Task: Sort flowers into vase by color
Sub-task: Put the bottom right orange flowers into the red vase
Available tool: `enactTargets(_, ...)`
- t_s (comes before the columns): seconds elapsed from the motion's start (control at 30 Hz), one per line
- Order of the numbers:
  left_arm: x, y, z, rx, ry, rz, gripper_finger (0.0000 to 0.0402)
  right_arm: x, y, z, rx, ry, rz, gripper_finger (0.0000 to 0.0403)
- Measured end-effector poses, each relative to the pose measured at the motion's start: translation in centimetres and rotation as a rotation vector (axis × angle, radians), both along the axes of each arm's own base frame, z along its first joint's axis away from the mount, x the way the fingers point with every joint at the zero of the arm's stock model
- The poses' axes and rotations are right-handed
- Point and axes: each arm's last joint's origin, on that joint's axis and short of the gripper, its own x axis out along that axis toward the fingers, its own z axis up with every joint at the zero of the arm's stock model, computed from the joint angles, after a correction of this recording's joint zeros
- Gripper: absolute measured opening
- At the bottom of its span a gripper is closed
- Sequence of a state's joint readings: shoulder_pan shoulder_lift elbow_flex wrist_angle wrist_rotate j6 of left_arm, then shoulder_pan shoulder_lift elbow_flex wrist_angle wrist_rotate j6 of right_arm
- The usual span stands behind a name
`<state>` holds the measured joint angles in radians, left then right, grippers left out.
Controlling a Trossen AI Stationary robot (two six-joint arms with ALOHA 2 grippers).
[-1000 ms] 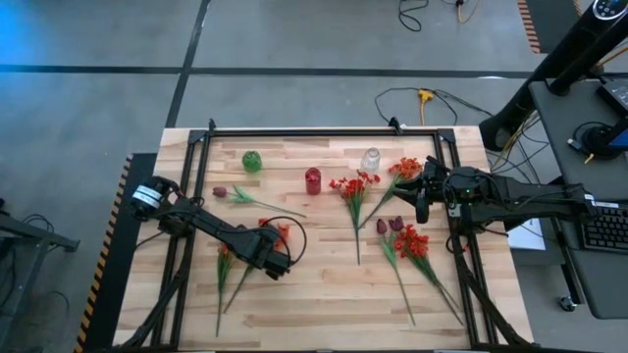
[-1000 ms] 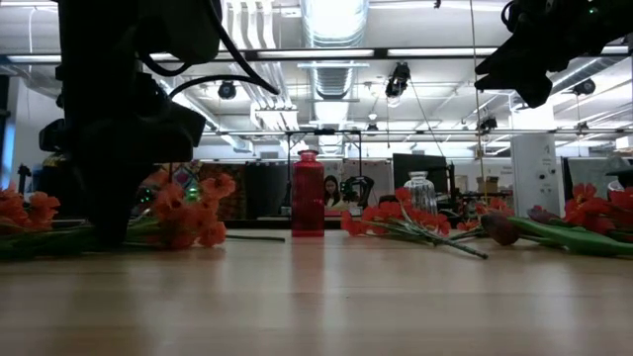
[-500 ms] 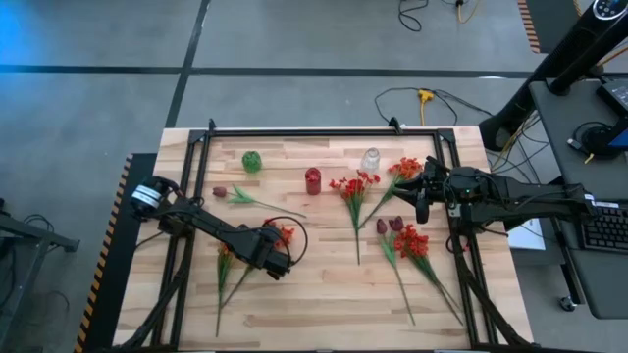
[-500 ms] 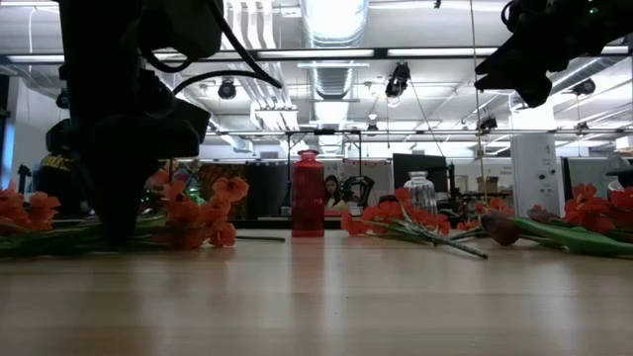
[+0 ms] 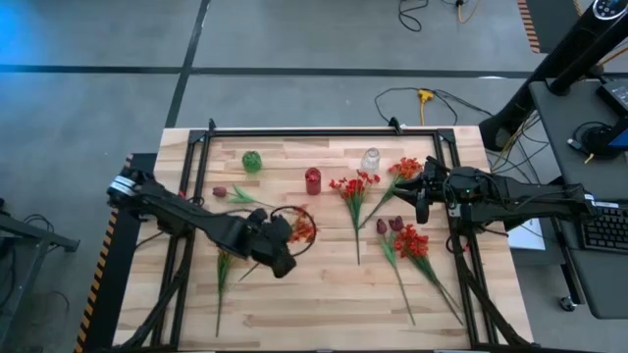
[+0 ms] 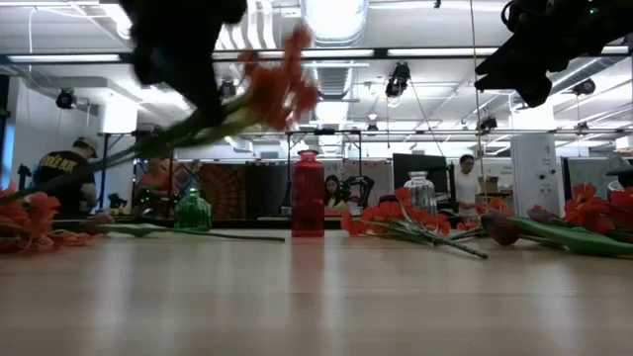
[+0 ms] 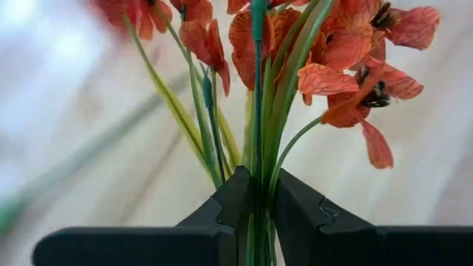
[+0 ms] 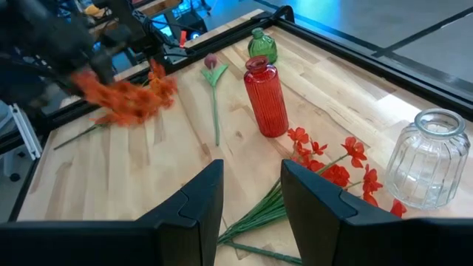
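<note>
My left gripper [image 5: 279, 238] is shut on an orange-red flower [image 5: 301, 230] above the table's middle left. The low view shows its blooms [image 6: 280, 87] raised high and its green stalk [image 6: 109, 158] sloping down toward the left. My right gripper [image 5: 422, 197] hovers open over the table's right part, near an orange flower [image 5: 404, 169]. Three vases stand along the far side: green [image 5: 252, 161], red [image 5: 313, 180] and clear glass [image 5: 371, 159]. Other flowers lie flat on the table: a maroon one [image 5: 234, 194], a red bunch [image 5: 353, 188], a maroon and orange-red group [image 5: 407, 240], and one more orange stem [image 5: 223, 263]. My left gripper [image 7: 260, 188] pinches the flower's bundle of thin green stalks and leaves [image 7: 259, 151] between its two fingers, a short way below the blooms [image 7: 347, 66]. The fingers lie across the stalks. The flower is off the table and tilted, blooms highest, with the long stalk trailing lower.
A black frame rail [image 5: 324, 131] runs along the table's far edge and down both sides. Bare wood lies along the near edge [image 5: 324, 314]. People stand in the room beyond the table [image 6: 465, 183].
My left gripper has risen from the table and moved a little toward the right, carrying the orange-red flower. The flower lay flat on the wood a second ago; now it hangs lifted and tilted with its blooms up. The neighbouring orange stem has stayed on the table.
</note>
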<state>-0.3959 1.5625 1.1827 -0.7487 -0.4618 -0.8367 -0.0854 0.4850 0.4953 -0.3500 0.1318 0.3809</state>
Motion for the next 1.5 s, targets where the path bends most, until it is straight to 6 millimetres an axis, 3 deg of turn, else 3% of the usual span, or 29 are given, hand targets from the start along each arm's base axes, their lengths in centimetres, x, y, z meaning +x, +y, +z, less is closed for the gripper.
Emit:
enactTargets(0.17, 0.0, 0.1, 4.1, 0.121, -0.256, -0.246, 0.0038, 0.0, 0.0, 0.0, 0.000, 0.000, 0.000, 0.0128)
enactTargets(0.3, -0.2, 0.2, 6.2, 0.290, -0.421, -0.426, 0.0038, 0.0, 0.0, 0.0, 0.000, 0.000, 0.000, 0.0128)
enactTargets(0.43, -0.3, 1.1, 7.2, 0.436, -0.549, -0.491, 0.0038, 0.0, 0.0, 0.0, 0.000, -0.001, 0.000, 0.0128)
enactTargets(0.6, 0.1, 2.9, 6.8, 0.479, -0.680, -0.536, 0.0038, 0.0, 0.0, 0.0, 0.000, -0.002, 0.000, 0.0128)
enactTargets(1.03, -0.2, 8.8, 4.9, 0.575, -1.023, -0.330, 0.0038, 0.1, 0.0, 0.2, -0.015, -0.015, 0.006, 0.0128)
enactTargets(1.2, -0.5, 11.1, 4.7, 0.620, -1.041, -0.238, 0.0038, 0.1, 0.0, 0.2, -0.015, -0.015, 0.006, 0.0128)
enactTargets(1.33, -0.3, 12.2, 6.0, 0.636, -1.080, -0.185, 0.0038, 0.1, 0.0, 0.2, -0.015, -0.015, 0.006, 0.0128)
enactTargets(1.5, 0.4, 13.6, 7.0, 0.622, -0.949, -0.174, 0.0038, 0.1, 0.0, 0.2, -0.015, -0.015, 0.005, 0.0128)
